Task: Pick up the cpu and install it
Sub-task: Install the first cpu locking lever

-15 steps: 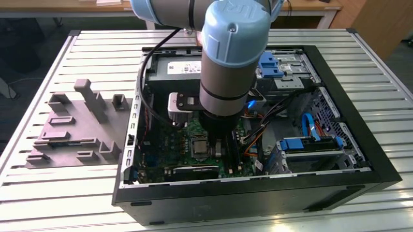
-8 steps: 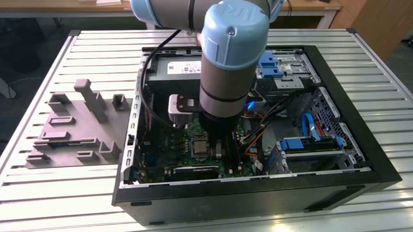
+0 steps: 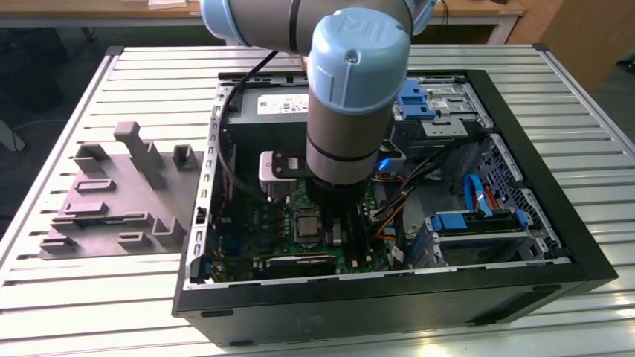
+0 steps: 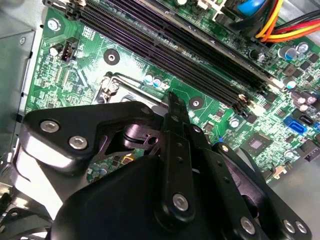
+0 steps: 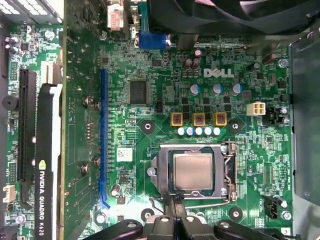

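Note:
In the first wrist view the cpu [image 5: 193,170], a pale silver-grey square, lies flat inside the metal-framed socket [image 5: 227,172] of the green board. My gripper [image 5: 176,202] hangs just off the socket's edge, its two thin fingers pressed together and holding nothing. In the second wrist view the gripper [image 4: 171,100] points down at the socket frame [image 4: 112,85] and its black body hides the chip. The exterior view shows the arm's wrist [image 3: 347,141] reaching straight down into the open computer case, with the cpu [image 3: 308,225] just below it.
A grey moulded tray [image 3: 109,201] with upright posts lies on the slatted table at the exterior view's left. Inside the case are a power-supply box [image 3: 273,104], blue drive brackets [image 3: 476,221], loose cables, black memory slots [image 4: 175,45] and a graphics card [image 5: 47,165].

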Controlling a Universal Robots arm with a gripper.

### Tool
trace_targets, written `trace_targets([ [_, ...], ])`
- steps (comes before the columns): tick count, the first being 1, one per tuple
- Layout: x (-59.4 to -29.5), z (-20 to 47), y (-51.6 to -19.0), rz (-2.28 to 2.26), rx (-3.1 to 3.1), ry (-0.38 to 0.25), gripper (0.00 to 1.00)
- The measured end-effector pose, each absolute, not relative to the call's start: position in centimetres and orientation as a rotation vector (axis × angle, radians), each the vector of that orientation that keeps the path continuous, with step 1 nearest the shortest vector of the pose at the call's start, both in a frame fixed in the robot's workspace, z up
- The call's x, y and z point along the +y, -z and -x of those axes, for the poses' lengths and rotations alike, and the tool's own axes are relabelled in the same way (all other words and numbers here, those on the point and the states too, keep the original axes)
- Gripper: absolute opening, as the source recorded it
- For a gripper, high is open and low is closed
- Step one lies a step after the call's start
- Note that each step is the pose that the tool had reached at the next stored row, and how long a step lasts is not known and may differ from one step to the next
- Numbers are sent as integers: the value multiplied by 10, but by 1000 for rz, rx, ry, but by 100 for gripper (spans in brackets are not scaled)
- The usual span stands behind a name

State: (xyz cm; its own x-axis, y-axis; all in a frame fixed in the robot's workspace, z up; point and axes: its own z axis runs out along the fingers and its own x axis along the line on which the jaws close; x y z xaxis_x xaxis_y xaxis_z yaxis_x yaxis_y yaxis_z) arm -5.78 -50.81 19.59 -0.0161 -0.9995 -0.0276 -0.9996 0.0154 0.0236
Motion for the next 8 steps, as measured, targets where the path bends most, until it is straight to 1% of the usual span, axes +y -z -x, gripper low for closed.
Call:
trace_targets([
  [8, -508, 58, -190, 2217, 2222, -57, 11],
])
